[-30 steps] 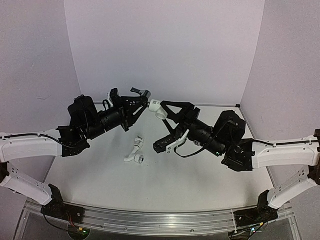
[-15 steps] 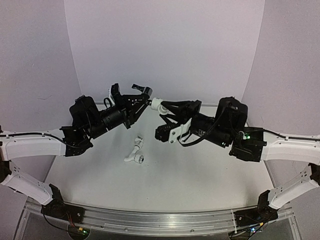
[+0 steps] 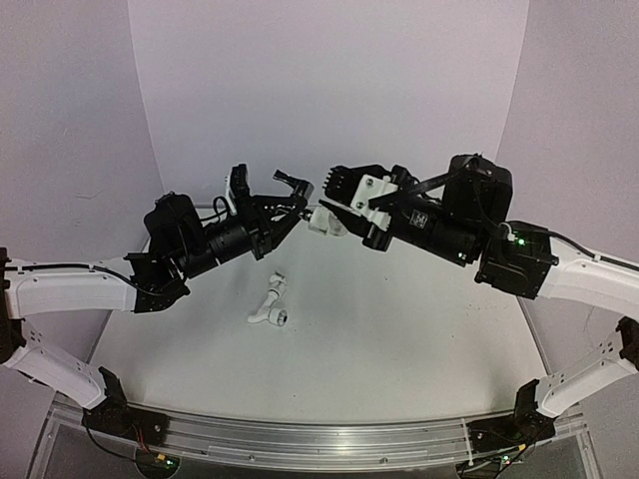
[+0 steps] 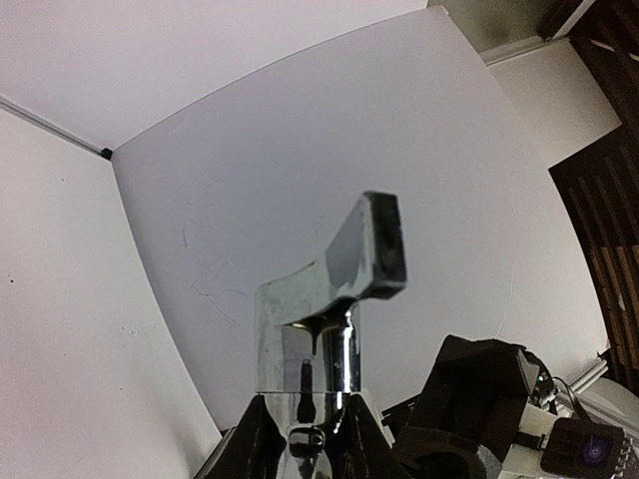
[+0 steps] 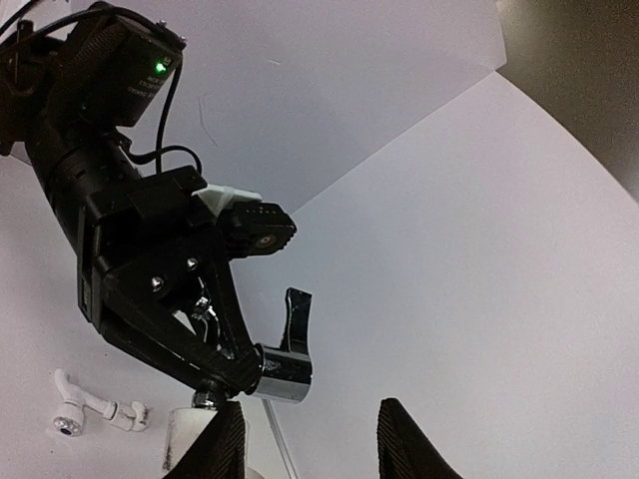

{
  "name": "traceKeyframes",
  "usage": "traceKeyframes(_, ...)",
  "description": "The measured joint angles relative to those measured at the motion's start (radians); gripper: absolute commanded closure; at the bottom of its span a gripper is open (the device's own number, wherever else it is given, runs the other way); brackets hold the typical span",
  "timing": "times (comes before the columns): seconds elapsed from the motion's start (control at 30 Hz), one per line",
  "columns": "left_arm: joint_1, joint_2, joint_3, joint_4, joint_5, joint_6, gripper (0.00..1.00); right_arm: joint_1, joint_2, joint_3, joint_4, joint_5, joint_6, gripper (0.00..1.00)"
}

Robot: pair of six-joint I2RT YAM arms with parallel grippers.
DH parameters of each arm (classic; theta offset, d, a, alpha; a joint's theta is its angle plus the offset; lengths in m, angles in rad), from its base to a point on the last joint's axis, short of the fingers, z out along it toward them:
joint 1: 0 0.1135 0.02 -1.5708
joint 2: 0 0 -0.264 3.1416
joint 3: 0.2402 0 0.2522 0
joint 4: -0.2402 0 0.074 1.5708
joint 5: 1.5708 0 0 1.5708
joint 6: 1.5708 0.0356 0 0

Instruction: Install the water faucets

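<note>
My left gripper [image 3: 283,212] is shut on a chrome faucet [image 3: 292,186], held in the air with its lever handle up; in the left wrist view the faucet [image 4: 319,329] rises from between the jaws [image 4: 310,444]. My right gripper [image 3: 337,215] meets it from the right, part open beside a white pipe fitting [image 3: 324,222] on the faucet's base. In the right wrist view the fingers [image 5: 218,444] stand apart around the gripper's middle [image 5: 310,444]. The fitting's white end [image 5: 190,434] sits by the left finger, under the faucet [image 5: 285,369]. A second white fitting [image 3: 268,307] lies on the table.
The white table [image 3: 399,329] is walled on three sides by plain panels. The loose fitting also shows in the right wrist view [image 5: 95,409], low and to the left. Both arms are raised over the table's far middle.
My right arm has risen and its wrist has rolled over. My left gripper has shifted slightly with the faucet.
</note>
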Motion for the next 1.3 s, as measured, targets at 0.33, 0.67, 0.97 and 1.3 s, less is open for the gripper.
traceKeyframes(0.33, 0.0, -0.001, 0.0, -0.013, 0.059, 0.043, 1.0, -0.079, 0.005, 0.012, -0.063, 0.041, 0.065, 0.52)
traceKeyframes(0.67, -0.001, -0.032, 0.0, -0.114, -0.007, 0.004, 1.0, -0.15, 0.017, 0.114, -0.173, 0.031, 0.035, 0.14)
traceKeyframes(0.97, 0.013, -0.073, 0.019, -0.286, -0.077, -0.193, 1.0, -0.073, -0.203, -0.227, -0.09, -0.046, -0.543, 0.08)
traceKeyframes(1.3, 0.02, -0.075, 0.085, -0.45, -0.078, -0.36, 1.0, -0.06, -0.082, -0.395, 0.243, -0.123, -0.988, 0.1)
